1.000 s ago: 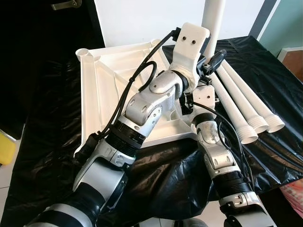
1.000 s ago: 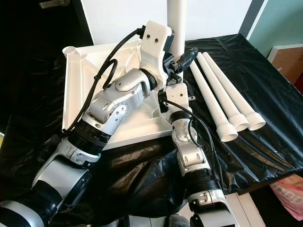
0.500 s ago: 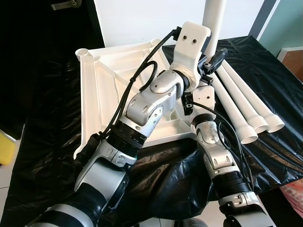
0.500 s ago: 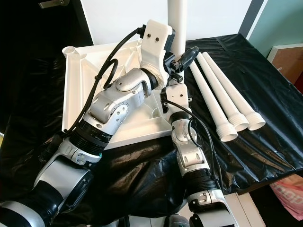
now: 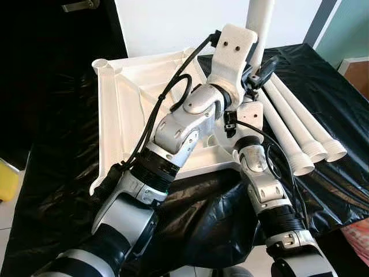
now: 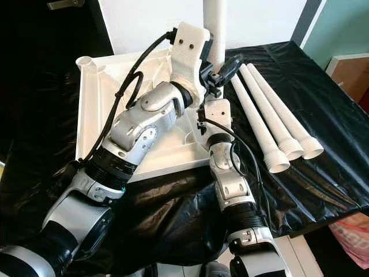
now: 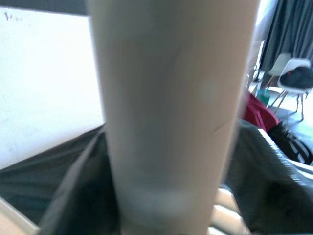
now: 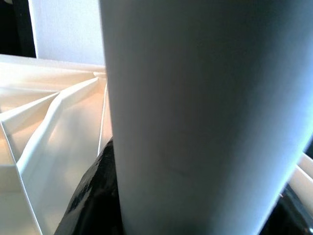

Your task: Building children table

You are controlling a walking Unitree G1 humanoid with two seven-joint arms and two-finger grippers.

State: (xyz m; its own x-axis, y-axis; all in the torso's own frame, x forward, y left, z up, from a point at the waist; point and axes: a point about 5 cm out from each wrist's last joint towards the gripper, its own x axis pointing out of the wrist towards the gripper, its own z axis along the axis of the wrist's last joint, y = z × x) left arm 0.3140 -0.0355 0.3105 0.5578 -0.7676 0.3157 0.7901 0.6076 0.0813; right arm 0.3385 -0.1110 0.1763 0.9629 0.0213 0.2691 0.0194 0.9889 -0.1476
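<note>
The white table top lies upside down on a black cloth, ribs facing up. One white leg stands upright in its near right corner socket. My left gripper reaches it from the near side, mostly hidden behind its white wrist housing, and is shut on the leg. My right gripper holds the same leg just below, its fingers hidden from view. Three loose white legs lie side by side to the right.
The black cloth covers the whole work surface and hangs over its near edge. A white panel stands behind the table top. A yellow object is on the floor at the left, and a brown box at the right.
The left wrist has shifted slightly up along the upright leg, with the left wrist housing turned a little. The leg and table top stay in place.
</note>
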